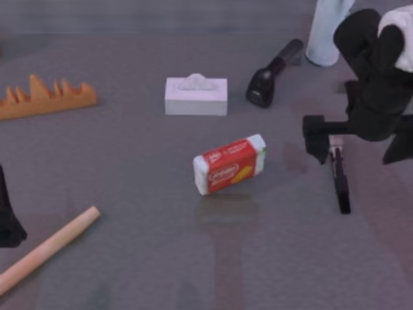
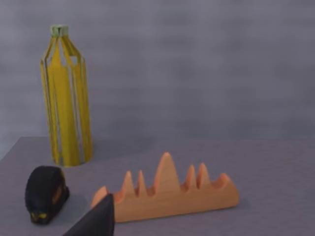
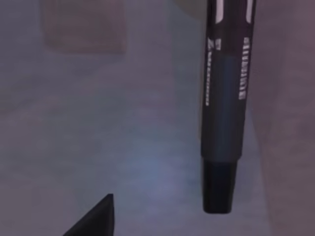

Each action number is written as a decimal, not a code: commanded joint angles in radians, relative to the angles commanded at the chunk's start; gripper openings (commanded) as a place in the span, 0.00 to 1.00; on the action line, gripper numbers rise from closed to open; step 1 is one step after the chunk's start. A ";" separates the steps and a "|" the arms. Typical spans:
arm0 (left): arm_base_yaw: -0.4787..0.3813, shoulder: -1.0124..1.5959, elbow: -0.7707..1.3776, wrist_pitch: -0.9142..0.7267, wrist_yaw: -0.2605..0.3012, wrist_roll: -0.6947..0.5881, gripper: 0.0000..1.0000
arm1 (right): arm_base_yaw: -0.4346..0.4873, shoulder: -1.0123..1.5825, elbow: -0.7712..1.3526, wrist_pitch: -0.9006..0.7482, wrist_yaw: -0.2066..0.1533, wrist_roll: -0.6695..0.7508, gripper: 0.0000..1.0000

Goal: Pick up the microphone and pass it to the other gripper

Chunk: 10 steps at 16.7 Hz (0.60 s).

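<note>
The microphone lies flat on the table at the right, its thin black handle pointing toward the front edge. Its head end is tucked under my right gripper. That gripper hovers over it, open, with one finger on each side and nothing held. In the right wrist view the microphone's handle runs along the table beside one dark fingertip, apart from it. My left gripper is parked at the table's left edge, open; a single fingertip shows in the left wrist view.
A red-and-white box lies mid-table, with a white tissue box behind it. A thicker black handheld device and a pale bottle stand at the back right. An orange rack, a wooden stick, a yellow bottle and a black tape measure are at the left.
</note>
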 joint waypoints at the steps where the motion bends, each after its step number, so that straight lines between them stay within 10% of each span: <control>1: 0.000 0.000 0.000 0.000 0.000 0.000 1.00 | 0.004 0.020 0.018 -0.009 0.000 0.004 1.00; 10: 0.000 0.000 0.000 0.000 0.000 0.000 1.00 | 0.001 0.054 0.007 0.028 0.000 0.002 1.00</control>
